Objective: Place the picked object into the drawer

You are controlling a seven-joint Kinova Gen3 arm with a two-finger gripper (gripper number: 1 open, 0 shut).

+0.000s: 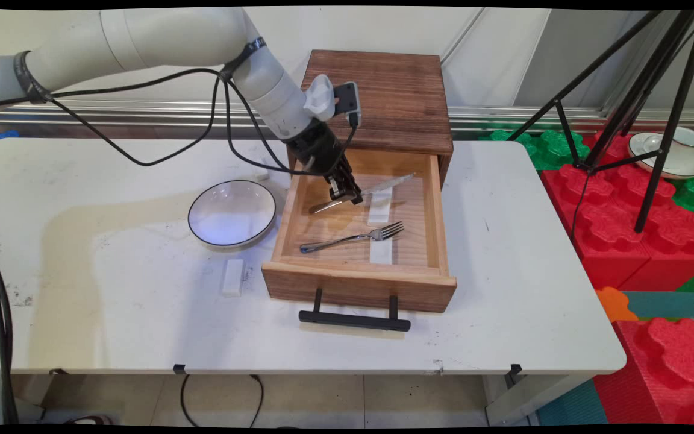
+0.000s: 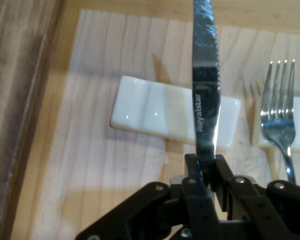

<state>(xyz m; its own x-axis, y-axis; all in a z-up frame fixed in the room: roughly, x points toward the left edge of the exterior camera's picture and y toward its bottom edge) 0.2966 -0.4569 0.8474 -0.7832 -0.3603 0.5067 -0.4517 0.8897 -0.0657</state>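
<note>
Steel knife (image 2: 206, 95), serrated and stamped "Royalstar" on the blade, sits clamped between the 2 fingers of the black pincer (image 1: 347, 196), which is closed on it near the handle end. The blade points away from the hand, above a white rectangular rest (image 2: 157, 115) lying on the floor of the open wooden drawer (image 1: 359, 277). The blade does not touch that rest. The white arm (image 1: 202, 45) reaches in from the upper left and slants down into the drawer, black cables hanging from it. A fork (image 1: 353, 237) lies nearer the drawer's front, its tines on a 2nd white rest (image 1: 381, 248). The drawer is pulled out of a dark wooden cabinet (image 1: 383, 96) on the white surface (image 1: 112, 313). Left of the drawer stands a white bowl (image 1: 232, 213), and near it lies a small white block (image 1: 232, 276).
</note>
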